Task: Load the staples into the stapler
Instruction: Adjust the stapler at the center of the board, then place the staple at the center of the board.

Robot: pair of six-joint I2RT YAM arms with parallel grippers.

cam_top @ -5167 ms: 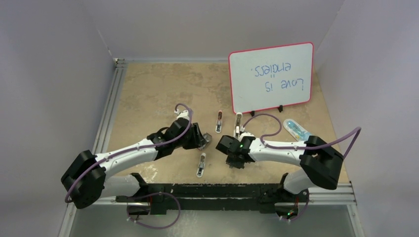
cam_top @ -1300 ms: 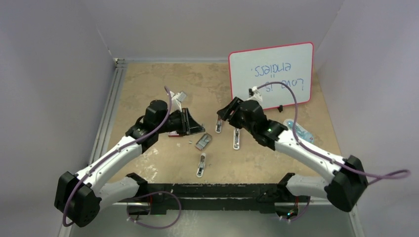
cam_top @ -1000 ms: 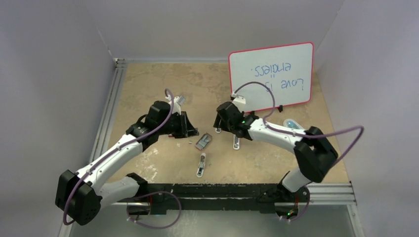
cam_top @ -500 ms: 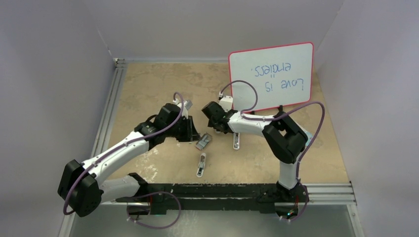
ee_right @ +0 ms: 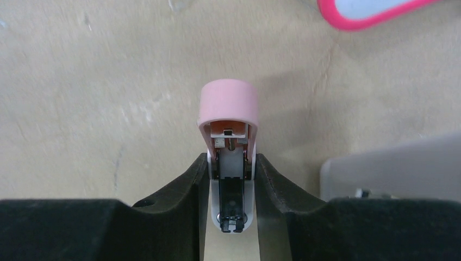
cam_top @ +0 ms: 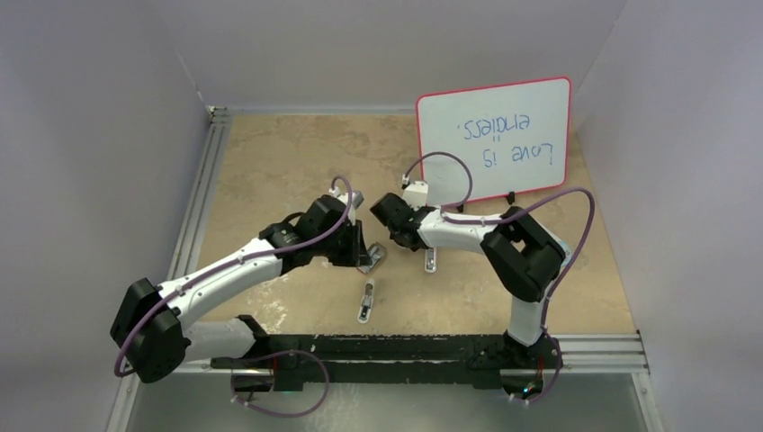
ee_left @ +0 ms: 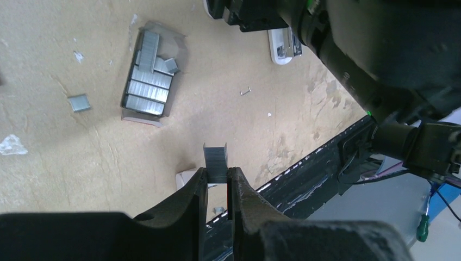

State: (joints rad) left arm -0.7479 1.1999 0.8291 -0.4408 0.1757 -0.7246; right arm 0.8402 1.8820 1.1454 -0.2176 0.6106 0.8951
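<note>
The left claw (ee_left: 217, 175) pinches a short strip of staples (ee_left: 215, 156) upright between its tips, held above the table (cam_top: 288, 162) near its middle. More staples lie in the tray (ee_left: 142, 118) just beside it. The right claw (ee_right: 230, 163) clamps the opened pink stapler (ee_right: 227, 103) by its sides, also mid-table.

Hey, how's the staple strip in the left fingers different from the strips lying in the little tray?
The held strip stands on end, pinched between the left fingers; the tray strips lie flat, side by side in their tray. The held strip is one short piece; the tray strips are several and look longer. Both are silvery-grey metal staples.
</note>
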